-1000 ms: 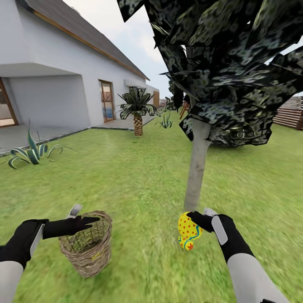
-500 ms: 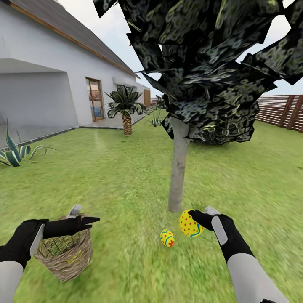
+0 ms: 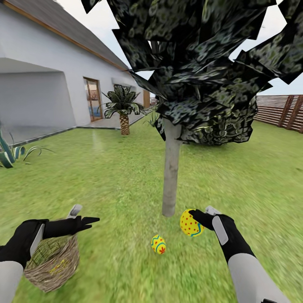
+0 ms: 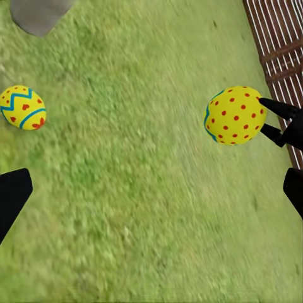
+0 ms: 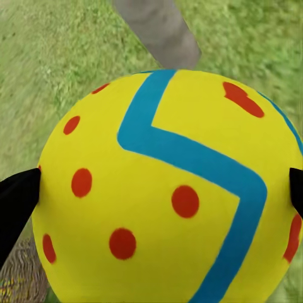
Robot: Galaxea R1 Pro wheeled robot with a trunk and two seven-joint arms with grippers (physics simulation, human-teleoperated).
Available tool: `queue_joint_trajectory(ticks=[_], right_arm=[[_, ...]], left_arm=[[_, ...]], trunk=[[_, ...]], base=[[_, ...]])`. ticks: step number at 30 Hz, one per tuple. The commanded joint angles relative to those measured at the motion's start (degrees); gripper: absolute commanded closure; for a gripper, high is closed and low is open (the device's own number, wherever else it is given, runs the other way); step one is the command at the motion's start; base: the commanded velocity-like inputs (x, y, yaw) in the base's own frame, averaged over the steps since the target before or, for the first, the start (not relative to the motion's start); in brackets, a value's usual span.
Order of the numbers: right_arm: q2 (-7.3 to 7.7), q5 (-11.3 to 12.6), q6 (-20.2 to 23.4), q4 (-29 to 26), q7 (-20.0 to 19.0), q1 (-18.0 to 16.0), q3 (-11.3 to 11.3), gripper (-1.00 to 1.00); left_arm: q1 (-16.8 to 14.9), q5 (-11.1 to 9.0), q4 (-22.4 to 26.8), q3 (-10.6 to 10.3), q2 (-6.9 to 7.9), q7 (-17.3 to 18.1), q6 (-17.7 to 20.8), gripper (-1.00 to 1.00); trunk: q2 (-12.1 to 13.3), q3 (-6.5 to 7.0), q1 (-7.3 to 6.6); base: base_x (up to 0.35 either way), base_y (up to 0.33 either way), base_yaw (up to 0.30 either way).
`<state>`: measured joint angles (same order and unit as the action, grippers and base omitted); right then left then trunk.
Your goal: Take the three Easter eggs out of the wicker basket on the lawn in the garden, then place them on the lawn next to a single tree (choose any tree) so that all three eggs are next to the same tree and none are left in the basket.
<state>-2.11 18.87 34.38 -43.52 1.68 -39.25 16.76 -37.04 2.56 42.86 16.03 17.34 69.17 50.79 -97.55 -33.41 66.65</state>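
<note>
My right gripper (image 3: 197, 218) is shut on a yellow, red-dotted Easter egg (image 3: 189, 222), held well above the lawn (image 3: 105, 176), nearer to me than the tree's pale grey trunk (image 3: 170, 176). In the right wrist view this egg (image 5: 170, 196) sits between the two black fingertips. A second egg (image 3: 158, 244) lies on the grass in front of the trunk. The left wrist view shows the lying egg (image 4: 22, 107) and the held one (image 4: 235, 115). My left gripper (image 3: 82, 218) is open and empty, above the grass just past the wicker basket (image 3: 52, 261), which stands at lower left.
A white house (image 3: 42, 84) runs along the left, with a short palm (image 3: 123, 105) and a spiky plant (image 3: 8, 153) before it. A brown slatted fence (image 3: 282, 110) stands at far right. The tree's dark foliage (image 3: 198, 63) hangs overhead. Open grass lies all around.
The whole view has swung, so the tree and basket sit further left in the picture. The egg on the grass, earlier partly hidden behind the held egg, is now in plain sight. Both grippers keep their pose.
</note>
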Motion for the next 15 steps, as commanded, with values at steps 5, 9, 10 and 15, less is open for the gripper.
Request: queue_joint_trajectory(ticks=[5, 9, 10, 15], right_arm=[[-0.09, 0.5, 0.2, -0.1, 0.2, 0.0, 0.2, 1.00], [-0.09, 0.5, 0.2, -0.1, 0.1, 0.0, 0.2, 1.00], [-0.09, 0.4, 0.2, -0.1, 0.2, 0.0, 0.2, 1.00], [-0.09, 0.4, 0.2, -0.1, 0.1, 0.0, 0.2, 1.00]], left_arm=[[-0.1, 0.3, 0.0, 0.2, -0.02, 0.3, 0.5, -1.00], [-0.1, 0.3, 0.0, 0.2, -0.04, 0.3, 0.6, -1.00], [-0.1, 0.3, 0.0, 0.2, -0.03, 0.4, 0.6, -1.00], [-0.1, 0.3, 0.0, 0.2, -0.02, 0.5, 0.6, -1.00]], trunk=[[0.0, -0.06, 0.02], [0.0, -0.06, 0.02], [0.0, -0.06, 0.02], [-0.8, -0.42, 0.46]], base=[[0.244, -0.125, 0.000], [0.248, -0.008, 0.000], [0.071, -0.001, 0.000], [0.013, 0.000, 0.000]])
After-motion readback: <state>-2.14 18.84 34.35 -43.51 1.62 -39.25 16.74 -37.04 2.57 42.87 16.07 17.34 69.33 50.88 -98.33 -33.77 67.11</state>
